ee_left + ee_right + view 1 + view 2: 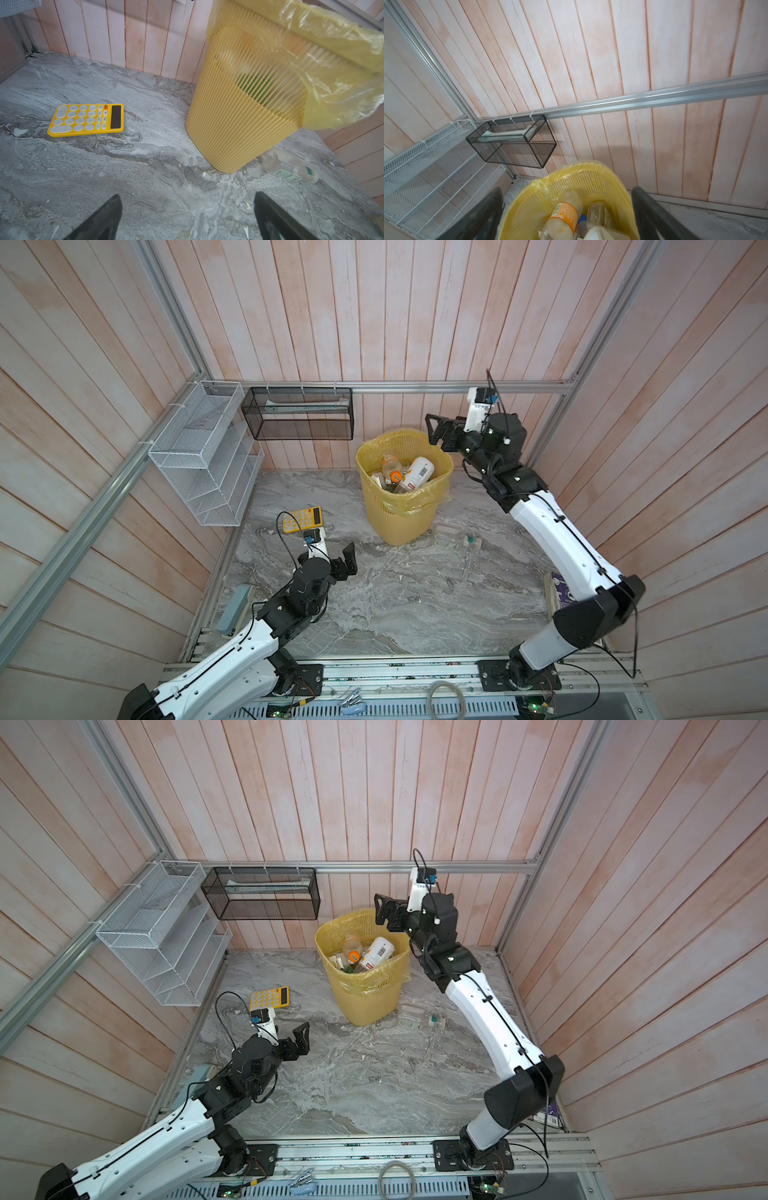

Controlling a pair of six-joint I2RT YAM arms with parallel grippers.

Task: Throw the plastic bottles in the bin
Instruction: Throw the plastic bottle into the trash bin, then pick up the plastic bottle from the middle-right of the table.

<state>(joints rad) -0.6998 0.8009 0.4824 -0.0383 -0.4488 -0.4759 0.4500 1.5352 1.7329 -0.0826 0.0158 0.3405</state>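
Above the rim of the bin (360, 458) the right gripper (434, 430) hung, jaws wide apart and empty; plastic bottles (419, 472) lay piled inside. The left gripper (348, 558), equally wide and empty, hovered low; one clear bottle (288, 167) lay beside the bin.

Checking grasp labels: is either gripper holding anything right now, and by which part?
Nothing is held. The right gripper is open and empty above the bin. The left gripper is open and empty over the table.

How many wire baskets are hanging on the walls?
2. A white wire mesh rack hangs on the side wall, and a black wire mesh basket hangs on the back wall. None seems hidden.
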